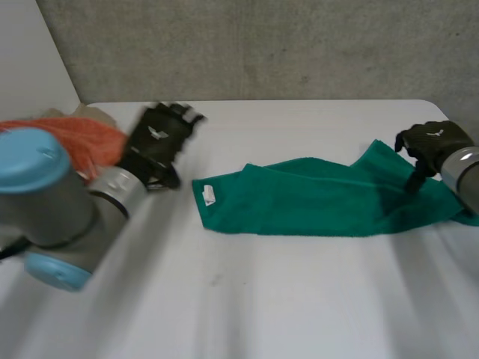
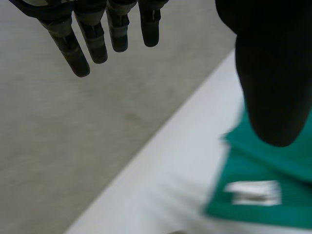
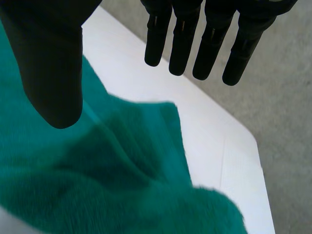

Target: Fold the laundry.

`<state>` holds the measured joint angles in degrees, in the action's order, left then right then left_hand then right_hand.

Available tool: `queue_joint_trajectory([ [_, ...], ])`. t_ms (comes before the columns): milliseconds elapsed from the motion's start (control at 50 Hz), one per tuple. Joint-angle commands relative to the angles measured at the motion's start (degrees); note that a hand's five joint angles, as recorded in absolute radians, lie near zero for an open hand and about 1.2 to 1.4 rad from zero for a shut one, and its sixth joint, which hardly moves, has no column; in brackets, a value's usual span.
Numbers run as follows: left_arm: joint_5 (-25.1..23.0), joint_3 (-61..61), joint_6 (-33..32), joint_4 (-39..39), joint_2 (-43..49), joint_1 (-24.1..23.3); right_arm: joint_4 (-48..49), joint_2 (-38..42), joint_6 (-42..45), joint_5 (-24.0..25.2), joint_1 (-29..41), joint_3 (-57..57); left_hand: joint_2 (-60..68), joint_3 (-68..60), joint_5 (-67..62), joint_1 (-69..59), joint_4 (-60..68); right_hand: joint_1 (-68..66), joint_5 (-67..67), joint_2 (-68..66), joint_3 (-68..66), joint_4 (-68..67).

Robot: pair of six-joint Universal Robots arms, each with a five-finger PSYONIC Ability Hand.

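The right hand [image 1: 432,143] hovers with fingers straight and thumb spread, holding nothing, just over the 3 o'clock end of the green towel [image 1: 314,198]. The towel lies on the white table [image 1: 247,299], its long axis running 9 to 3 o'clock and its white label [image 1: 209,195] at the 9 o'clock end. The left hand [image 1: 159,140], likewise spread and empty, is off the cloth; the label end lies at its 4 o'clock, an orange cloth [image 1: 71,138] at its 9 o'clock. The right hand looks nearer
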<state>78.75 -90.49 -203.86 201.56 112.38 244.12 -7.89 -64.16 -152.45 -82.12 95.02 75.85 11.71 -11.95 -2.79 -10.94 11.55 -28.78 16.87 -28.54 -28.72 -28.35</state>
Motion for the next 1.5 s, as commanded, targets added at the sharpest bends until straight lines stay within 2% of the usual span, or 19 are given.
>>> queue_joint_trajectory([
  [20, 0.18, 3.12, -2.06, -0.72, 9.16, -7.07, -3.18, 0.88, 3.82, 2.40, -4.31, -1.23, -1.17, 1.41, 2.26, 0.40, -1.02, -1.41, 3.31, -1.65, -1.47, -1.84],
  [200, 1.32, 10.15, -5.67, -2.57, 19.09, -10.15, 5.33, 3.34, 6.10, 1.44, -4.40, 2.02, 9.59, -9.35, -8.51, -10.36, 9.74, -2.25, 4.15, -2.49, -2.31, -2.68],
  [260, 1.94, 11.48, -6.20, -2.83, 20.77, -10.24, 6.57, 4.04, 6.99, 1.08, -4.14, 2.11, 11.11, -10.87, -10.03, -11.88, 11.26, -2.25, 4.15, -2.49, -2.31, -2.68],
  [360, 4.04, 13.76, -7.34, -2.05, 23.32, -9.80, 7.54, 5.53, 8.31, -0.32, -3.70, 2.11, 23.71, -23.47, -22.63, -24.48, 23.86, -2.76, 4.66, -2.99, -2.82, -3.18],
  [480, 5.10, 16.13, -8.39, -0.99, 25.78, -9.54, 7.98, 6.33, 8.75, -1.47, -3.87, 1.94, 31.95, -31.71, -30.87, -32.72, 32.11, -2.92, 4.83, -3.16, -2.98, -3.35],
  [500, 5.19, 16.40, -8.66, -0.99, 26.13, -9.54, 8.07, 6.42, 8.75, -1.64, -3.96, 1.76, 34.97, -34.73, -33.89, -35.74, 35.13, -2.76, 4.66, -3.00, -2.82, -3.18],
  [600, 6.85, 18.15, -9.97, -0.64, 26.66, -9.36, 7.72, 6.85, 8.84, -1.64, -4.84, 1.06, 68.23, -67.99, -67.14, -69.00, 68.38, -2.59, 4.49, -2.83, -2.65, -3.02],
  [680, 9.66, 18.95, -9.63, 0.59, 26.05, -8.84, 7.28, 7.64, 8.75, -1.73, -5.37, 0.09, 68.29, -68.05, -67.21, -69.06, 68.45, -1.08, 2.99, -1.32, -1.14, -1.51],
  [800, 10.81, 18.60, -9.54, 0.59, 24.03, -7.26, 3.95, 8.35, 8.40, -1.56, -6.25, -2.54, 68.29, -68.05, -67.21, -69.06, 68.45, 2.62, -0.72, 2.39, 2.56, 2.20],
  [960, 10.64, 10.61, -9.71, -3.80, 11.91, -1.81, -6.16, 6.59, 6.73, 2.04, -8.09, -6.59, 68.29, -68.05, -67.21, -69.06, 68.45, 4.64, -2.74, 4.41, 4.59, 4.22],
  [1080, 6.87, -1.69, -15.06, -7.14, 0.48, 2.85, -11.35, 5.54, 4.27, 7.40, -8.71, -8.08, 68.29, -68.05, -67.21, -69.06, 68.45, 4.65, -2.74, 4.41, 4.59, 4.22],
  [1240, 4.66, -12.77, -26.23, -9.51, -4.01, 8.48, -18.20, 6.77, 6.98, 9.17, -7.39, -7.82, 68.29, -68.05, -67.21, -69.06, 68.45, 4.64, -2.74, 4.41, 4.59, 4.22],
  [1260, 4.58, -13.13, -26.85, -9.69, -3.92, 8.74, -18.99, 6.94, 7.51, 9.17, -7.30, -7.65, 66.81, -66.57, -65.73, -67.58, 66.97, 4.64, -2.74, 4.41, 4.59, 4.22],
  [1280, 4.40, -13.30, -27.29, -9.86, -3.84, 8.92, -19.43, 6.94, 8.04, 9.17, -7.13, -7.38, 56.14, -55.90, -55.05, -56.91, 56.29, 4.48, -2.58, 4.24, 4.42, 4.05],
  [1300, 3.88, -13.39, -27.73, -10.39, -3.40, 8.92, -20.14, 6.77, 8.57, 9.17, -6.87, -6.51, 33.22, -32.98, -32.13, -33.98, 33.37, 4.31, -2.41, 4.07, 4.25, 3.88],
  [1320, 3.61, -13.22, -27.73, -10.57, -3.31, 8.92, -19.97, 6.77, 8.57, 9.17, -6.78, -6.07, 23.83, -23.59, -22.74, -24.60, 23.98, 4.31, -2.41, 4.07, 4.25, 3.88],
  [1380, 3.08, -11.38, -27.12, -11.27, -3.22, 8.48, -18.22, 6.07, 7.79, 8.99, -6.51, -4.49, 4.95, -4.71, -3.87, -5.72, 5.11, 3.97, -2.07, 3.74, 3.91, 3.55],
  [1440, 3.17, -9.18, -25.10, -11.45, -3.22, 7.60, -16.11, 5.01, 6.73, 8.73, -6.51, -2.90, 4.39, -4.15, -3.31, -5.16, 4.55, 3.97, -2.07, 3.73, 3.91, 3.55],
  [1500, 3.61, -5.32, -19.84, -11.45, -2.70, 6.02, -13.38, 3.87, 6.02, 7.41, -6.34, -0.44, 4.22, -3.98, -3.14, -4.99, 4.38, 3.97, -2.07, 3.73, 3.91, 3.55],
])
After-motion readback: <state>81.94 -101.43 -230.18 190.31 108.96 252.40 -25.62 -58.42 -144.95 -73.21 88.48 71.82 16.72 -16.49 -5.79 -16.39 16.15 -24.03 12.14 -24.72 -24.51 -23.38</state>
